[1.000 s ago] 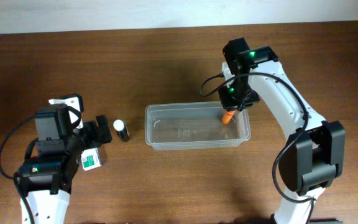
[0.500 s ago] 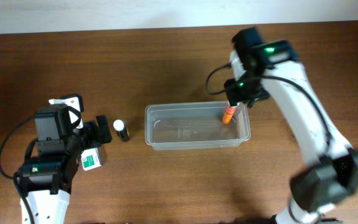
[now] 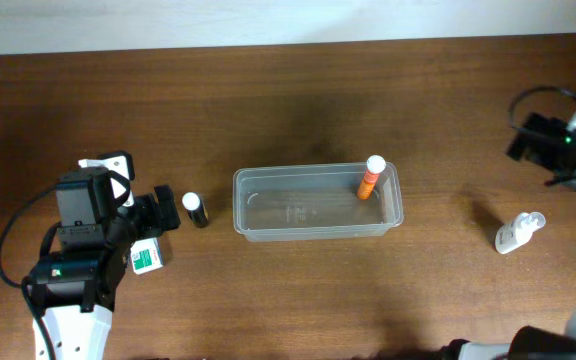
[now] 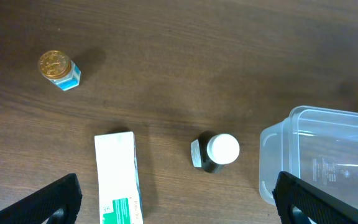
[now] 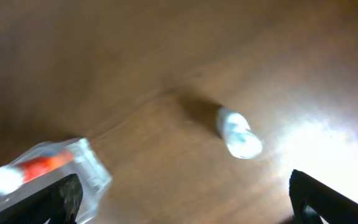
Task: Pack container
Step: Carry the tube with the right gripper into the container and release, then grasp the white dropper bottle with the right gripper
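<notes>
clear rectangular plastic container (image 3: 313,171) at table centre, orange white-capped tube (image 3: 369,180) leaning in its right end | left gripper (image 4: 176,193) fingers wide | right gripper (image 5: 182,199) near right edge, fingers wide

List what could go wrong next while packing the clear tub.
The orange bottle seems to lean in the container's corner; the next item dropped in could topple it.
The white bottle stands upright and may be tipped by the right pincer.
The dark bottle stands near the container, which the open left pincer could bump.
</notes>
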Action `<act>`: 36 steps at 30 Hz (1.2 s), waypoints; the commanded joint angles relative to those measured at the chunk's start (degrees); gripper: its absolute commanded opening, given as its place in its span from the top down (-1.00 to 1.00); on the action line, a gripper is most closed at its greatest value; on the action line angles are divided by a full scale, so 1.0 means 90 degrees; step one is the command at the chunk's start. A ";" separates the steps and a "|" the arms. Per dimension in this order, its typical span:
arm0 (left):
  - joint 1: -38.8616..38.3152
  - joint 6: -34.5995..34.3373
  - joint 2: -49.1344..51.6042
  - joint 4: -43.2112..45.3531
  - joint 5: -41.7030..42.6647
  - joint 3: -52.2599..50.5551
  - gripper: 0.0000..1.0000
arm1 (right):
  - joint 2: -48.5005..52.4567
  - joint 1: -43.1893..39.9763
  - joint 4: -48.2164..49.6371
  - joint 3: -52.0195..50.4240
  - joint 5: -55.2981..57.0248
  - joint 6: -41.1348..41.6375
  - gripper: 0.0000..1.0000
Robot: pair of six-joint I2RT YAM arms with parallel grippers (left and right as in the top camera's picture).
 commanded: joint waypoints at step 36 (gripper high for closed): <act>-0.0015 0.0036 0.0010 0.0017 -0.0046 0.0146 -0.99 | 0.0651 -0.1307 0.1858 -0.3162 -0.0168 -0.0124 0.09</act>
